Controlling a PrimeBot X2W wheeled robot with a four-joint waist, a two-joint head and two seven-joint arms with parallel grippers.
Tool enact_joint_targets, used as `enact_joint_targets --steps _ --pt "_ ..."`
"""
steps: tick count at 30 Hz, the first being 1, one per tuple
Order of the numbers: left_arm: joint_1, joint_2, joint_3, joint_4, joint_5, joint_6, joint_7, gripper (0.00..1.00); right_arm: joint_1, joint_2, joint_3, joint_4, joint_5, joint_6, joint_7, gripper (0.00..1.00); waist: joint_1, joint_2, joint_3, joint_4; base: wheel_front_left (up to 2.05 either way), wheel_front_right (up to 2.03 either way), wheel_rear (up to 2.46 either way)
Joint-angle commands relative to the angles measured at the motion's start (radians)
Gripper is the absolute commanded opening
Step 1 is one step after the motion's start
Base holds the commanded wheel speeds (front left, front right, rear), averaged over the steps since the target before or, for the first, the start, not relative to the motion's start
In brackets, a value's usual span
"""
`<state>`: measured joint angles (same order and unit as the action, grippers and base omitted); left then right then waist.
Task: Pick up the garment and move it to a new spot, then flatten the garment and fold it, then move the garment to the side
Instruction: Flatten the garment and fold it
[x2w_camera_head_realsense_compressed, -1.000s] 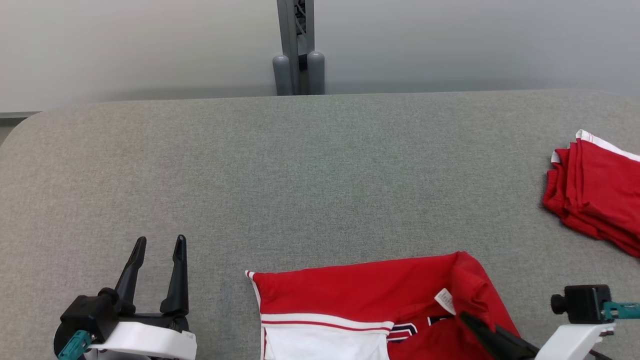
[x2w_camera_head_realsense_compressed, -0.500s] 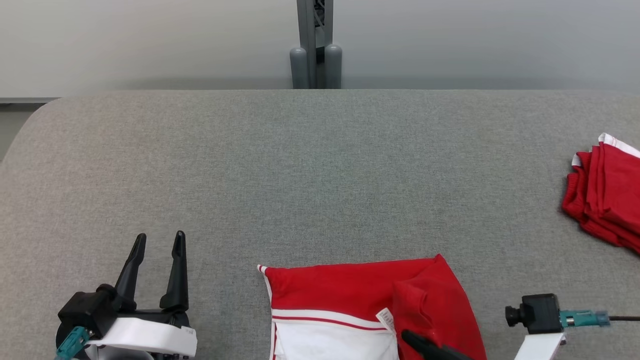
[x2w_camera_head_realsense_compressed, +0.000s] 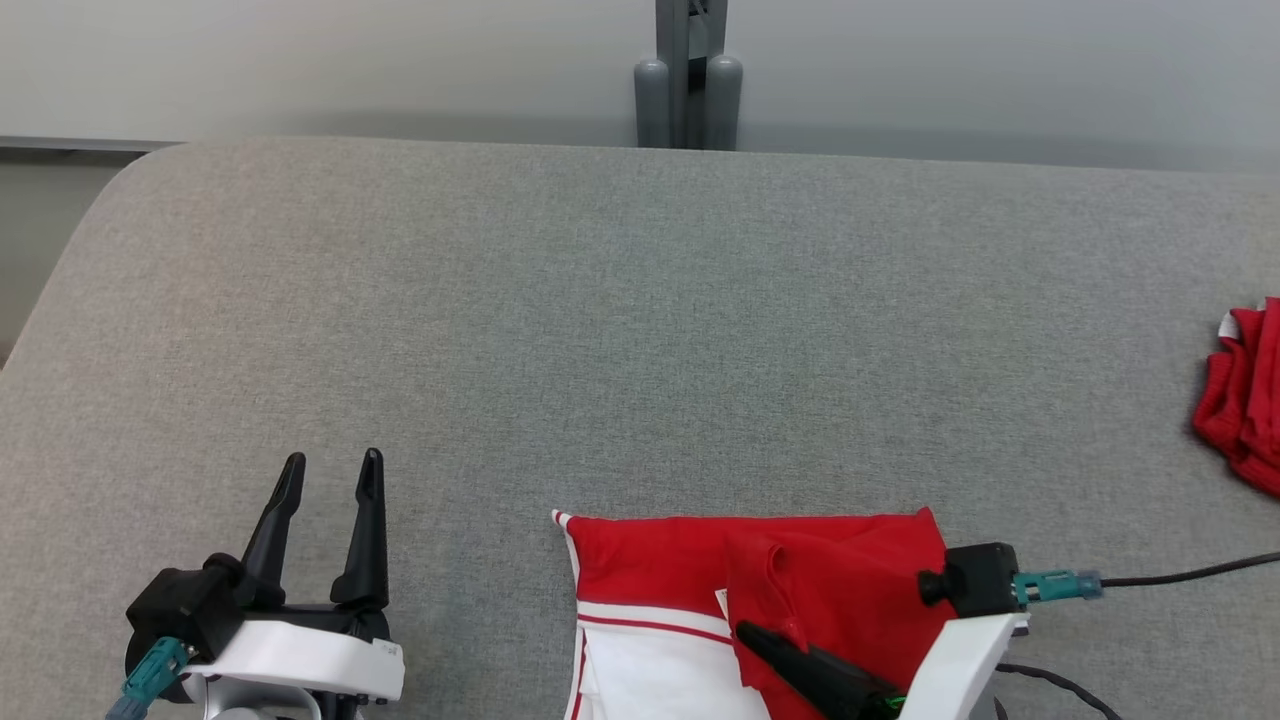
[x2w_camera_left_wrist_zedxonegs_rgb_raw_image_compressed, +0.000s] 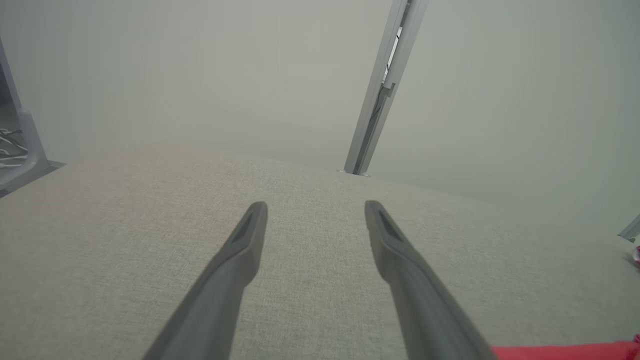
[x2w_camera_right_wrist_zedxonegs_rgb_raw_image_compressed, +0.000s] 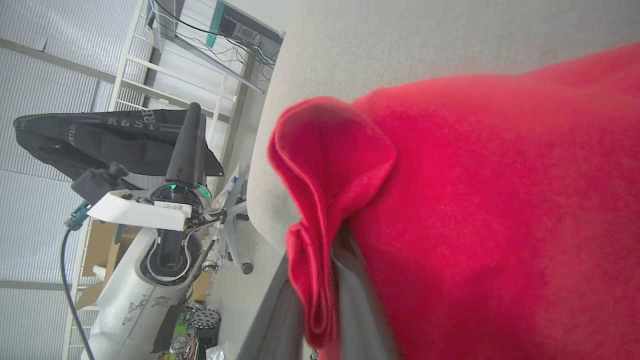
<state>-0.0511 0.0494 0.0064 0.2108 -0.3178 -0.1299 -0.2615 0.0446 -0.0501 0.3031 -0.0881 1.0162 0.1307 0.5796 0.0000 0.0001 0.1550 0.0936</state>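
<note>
The garment (x2w_camera_head_realsense_compressed: 850, 570), red with a white panel edged in red stripes, lies at the near edge of the grey table (x2w_camera_head_realsense_compressed: 620, 330). My right gripper (x2w_camera_head_realsense_compressed: 745, 630) is shut on a pinched fold of its red cloth, drawn over the garment's middle. In the right wrist view the red fold (x2w_camera_right_wrist_zedxonegs_rgb_raw_image_compressed: 330, 165) bunches up between my grey fingers (x2w_camera_right_wrist_zedxonegs_rgb_raw_image_compressed: 360, 310), which hide their tips in it. My left gripper (x2w_camera_head_realsense_compressed: 333, 460) stands open and holds nothing, above bare table left of the garment; its fingers spread wide in the left wrist view (x2w_camera_left_wrist_zedxonegs_rgb_raw_image_compressed: 315, 207), with a red strip of the garment (x2w_camera_left_wrist_zedxonegs_rgb_raw_image_compressed: 565, 351) at the bottom right.
A pile of folded red clothes (x2w_camera_head_realsense_compressed: 1240, 430) lies at the table's right edge. A grey post (x2w_camera_head_realsense_compressed: 688, 90) stands behind the far edge. A black cable (x2w_camera_head_realsense_compressed: 1180, 575) trails right from my right wrist. The table's left corner (x2w_camera_head_realsense_compressed: 100, 220) is rounded.
My right gripper has pulled the garment's right side leftward over itself, so the red flap now lies folded across the middle. The head camera has turned left. The left gripper has drifted slightly left.
</note>
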Motion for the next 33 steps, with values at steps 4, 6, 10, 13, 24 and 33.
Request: enact_joint_targets --steps 4,6,10,13,24,33 --pt "-0.025 0.003 -0.007 0.007 -0.009 -0.001 -0.004 1.0 -0.052 -0.002 0.04 0.065 -0.036 0.0 -0.017 0.0 0.0 -0.0001 0.02 0.03 0.0 0.0 0.0" --pt "-0.029 0.003 -0.011 0.009 -0.012 -0.001 -0.004 1.0 -0.068 -0.003 0.054 0.089 -0.042 0.0 -0.025 0.0 0.0 -0.0001 0.028 0.042 0.0 0.0 0.0" --pt "-0.035 0.003 -0.022 0.015 -0.016 -0.001 -0.004 1.0 -0.099 -0.003 0.078 0.141 -0.049 0.0 -0.051 0.0 0.0 -0.0001 0.04 0.069 0.0 0.0 0.0" --pt "-0.034 0.003 -0.026 0.018 -0.018 -0.001 -0.004 1.0 -0.118 -0.003 0.083 0.178 -0.061 0.0 -0.066 0.0 0.0 -0.0001 0.039 0.081 0.0 0.0 0.0" --pt "-0.037 0.003 -0.027 0.027 -0.019 -0.001 -0.004 1.0 -0.152 -0.003 0.119 0.22 -0.06 0.0 -0.094 1.0 0.0 -0.0001 0.029 0.107 0.0 0.0 0.0" --pt "-0.037 0.003 -0.033 0.033 -0.026 -0.001 -0.004 1.0 -0.176 -0.003 0.189 0.239 -0.053 0.0 -0.088 1.0 0.0 -0.0001 0.027 0.123 0.0 0.0 0.0"
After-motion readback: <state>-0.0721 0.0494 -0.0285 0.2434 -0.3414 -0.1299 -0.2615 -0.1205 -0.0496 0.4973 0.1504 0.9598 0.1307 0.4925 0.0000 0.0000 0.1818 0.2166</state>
